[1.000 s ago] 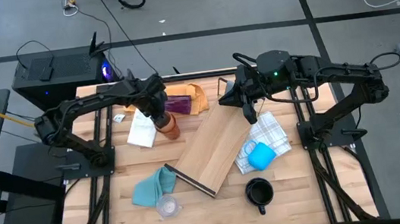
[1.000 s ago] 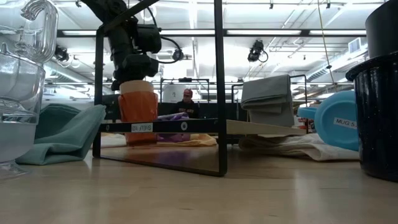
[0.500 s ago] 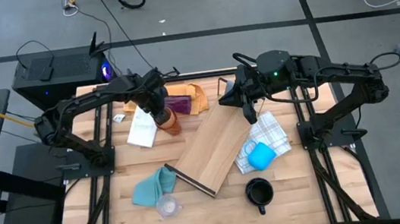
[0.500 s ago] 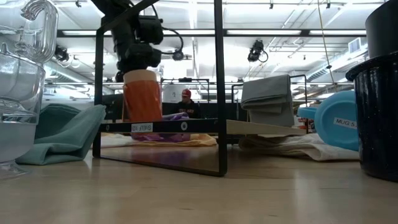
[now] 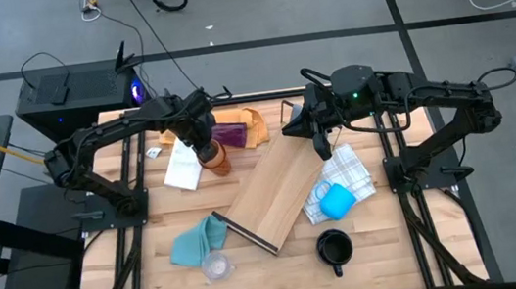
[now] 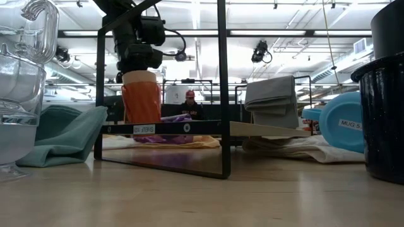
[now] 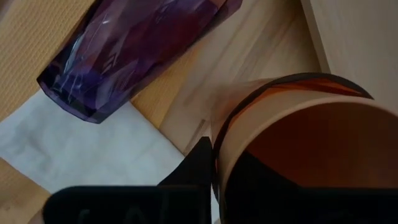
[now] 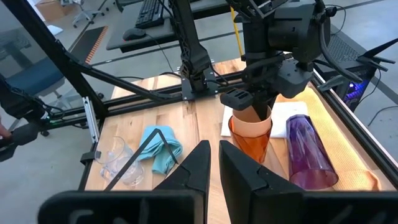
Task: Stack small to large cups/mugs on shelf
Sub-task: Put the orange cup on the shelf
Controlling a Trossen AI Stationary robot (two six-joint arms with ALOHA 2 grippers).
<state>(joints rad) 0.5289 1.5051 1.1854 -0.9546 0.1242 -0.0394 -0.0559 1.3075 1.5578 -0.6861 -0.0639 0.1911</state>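
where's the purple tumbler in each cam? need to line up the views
High view: purple tumbler lying on its side at the table's far edge, just right of the left gripper.
Low view: only a purple sliver behind the shelf's front rail.
Left wrist view: upper left, lying on the orange-yellow cloth.
Right wrist view: lower right.
Shared landmark: the stacked tan and amber cups beside it, held by the left gripper.

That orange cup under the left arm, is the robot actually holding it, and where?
Yes. The left gripper pinches the rim of the tan cup nested in the amber translucent cup. The right gripper holds nothing.
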